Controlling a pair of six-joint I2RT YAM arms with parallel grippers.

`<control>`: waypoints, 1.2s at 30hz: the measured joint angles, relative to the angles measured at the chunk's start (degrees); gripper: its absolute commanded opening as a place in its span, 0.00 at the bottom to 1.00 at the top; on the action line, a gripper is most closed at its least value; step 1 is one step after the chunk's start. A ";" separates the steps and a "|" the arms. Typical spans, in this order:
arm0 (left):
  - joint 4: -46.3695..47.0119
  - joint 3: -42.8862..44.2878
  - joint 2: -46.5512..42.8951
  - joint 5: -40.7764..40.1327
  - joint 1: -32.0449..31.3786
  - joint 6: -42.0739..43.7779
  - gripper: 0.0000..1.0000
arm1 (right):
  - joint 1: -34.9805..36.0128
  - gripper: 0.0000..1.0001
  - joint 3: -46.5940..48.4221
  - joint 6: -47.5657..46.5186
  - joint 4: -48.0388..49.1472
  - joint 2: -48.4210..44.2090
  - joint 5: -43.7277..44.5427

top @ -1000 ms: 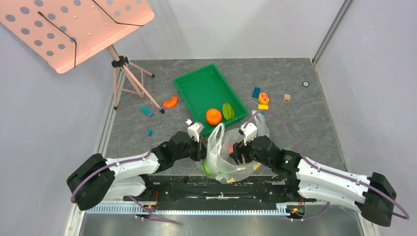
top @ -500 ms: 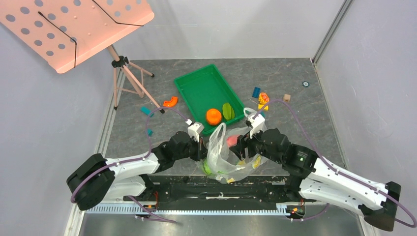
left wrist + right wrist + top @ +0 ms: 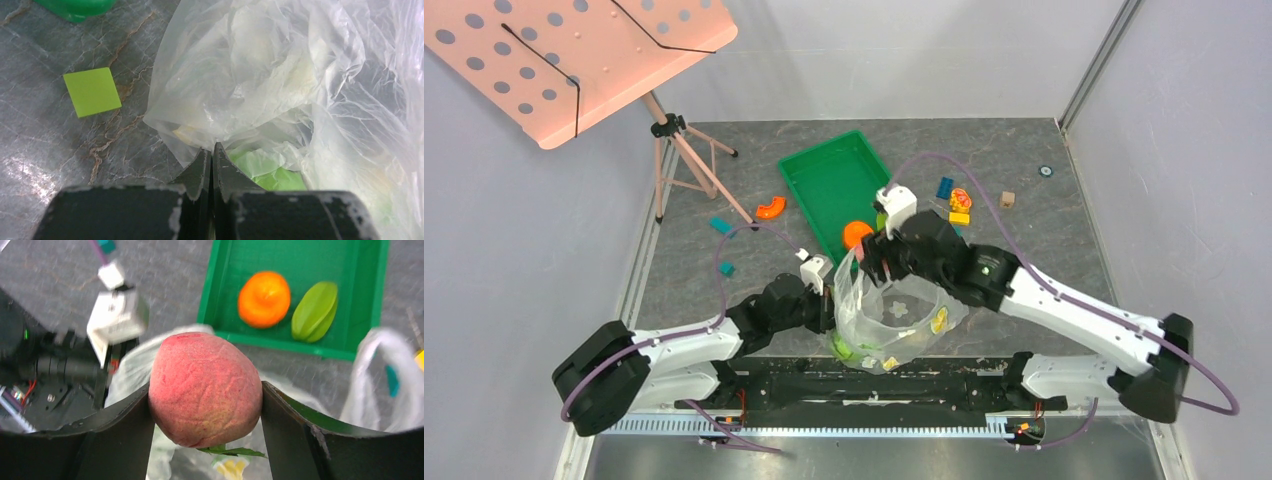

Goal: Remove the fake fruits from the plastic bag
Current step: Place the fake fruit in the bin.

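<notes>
Pink and rough-skinned, the peach point(image 3: 205, 382) sits squeezed between the right jaws, which are spread only as far as its sides. It is held in the air, out of the bag point(image 3: 894, 315), above the bag's far rim and just short of the near end of the green tray point(image 3: 300, 255). Inside the tray lie the orange point(image 3: 264, 299) and, just beside it, the ribbed piece point(image 3: 315, 311). The bag stands slack and open on the worktop point(image 3: 1034, 180) between the two arms, its flower prints showing through the crinkled film. A green shape point(image 3: 270, 170) shows blurred through the plastic low on the bag's left side; what it is cannot be told. The left jaws are pressed together on a fold of the bag's edge, low by the worktop. A yellow-green square point(image 3: 92, 91) lies flat near that edge. Farther off, an orange curved piece point(image 3: 770, 208) lies left of the tray, small blocks point(image 3: 959, 205) lie to its right, and a pink music stand point(image 3: 574, 60) rises in the far left corner.
</notes>
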 measured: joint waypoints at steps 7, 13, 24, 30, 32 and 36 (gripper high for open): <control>-0.59 -1.05 -1.77 -0.70 -0.02 0.00 0.02 | -8.39 0.56 14.80 -4.79 0.31 13.40 0.55; -0.72 -1.36 -2.51 -1.25 0.00 0.00 0.02 | -16.39 0.57 18.16 -8.02 2.89 23.93 -2.78; -0.76 -1.64 -2.54 -1.36 0.00 0.00 0.02 | -19.47 0.58 27.06 -12.22 4.15 45.51 -5.25; -0.94 -1.70 -2.62 -1.40 0.00 0.00 0.02 | -21.03 0.66 30.58 -13.92 5.73 51.56 -3.72; -0.96 -1.70 -2.62 -1.51 0.00 0.00 0.02 | -21.53 0.68 30.86 -14.12 5.86 52.43 -3.67; -1.20 -1.70 -2.62 -1.79 0.00 0.00 0.02 | -22.40 0.76 31.04 -14.62 6.16 54.38 -3.85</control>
